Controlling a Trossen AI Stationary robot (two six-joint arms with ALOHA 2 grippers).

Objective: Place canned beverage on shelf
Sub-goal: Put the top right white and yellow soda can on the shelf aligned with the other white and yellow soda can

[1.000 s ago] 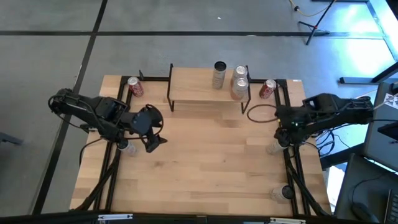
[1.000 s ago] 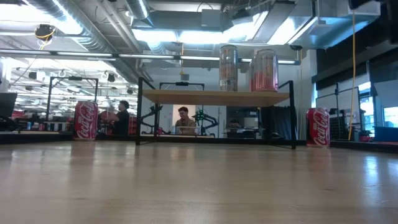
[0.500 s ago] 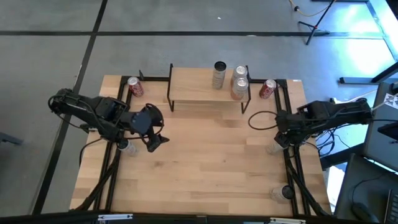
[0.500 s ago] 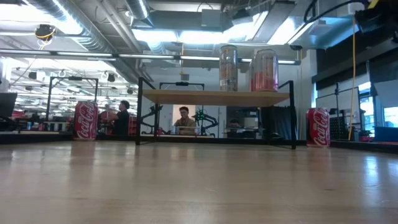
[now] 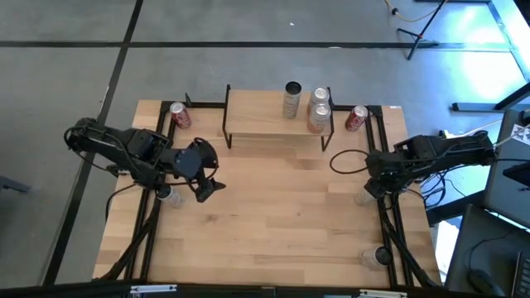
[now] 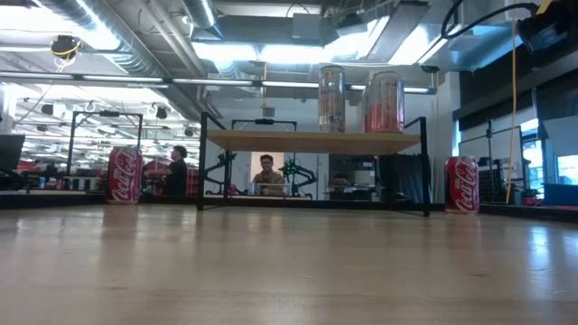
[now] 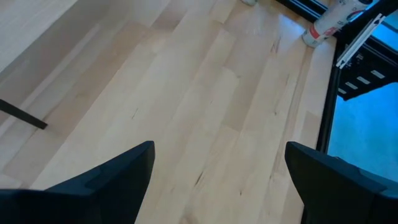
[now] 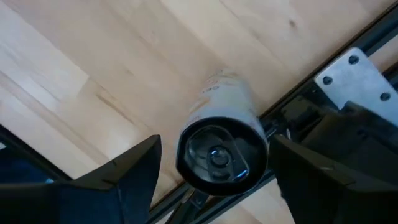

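Right gripper (image 5: pixel 370 184) hangs spread and empty at the table's right edge, left gripper (image 5: pixel 205 187) likewise open at the left; farther back the shelf (image 5: pixel 265 124) carries three cans; red can (image 5: pixel 357 117) waits beside its leg, easy to clip reaching in.

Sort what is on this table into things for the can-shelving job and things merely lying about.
For the job:
shelf, with three cans on it already
red can left of the shelf
red can right of the shelf
left gripper, open
right gripper, open

Lying about:
camera post
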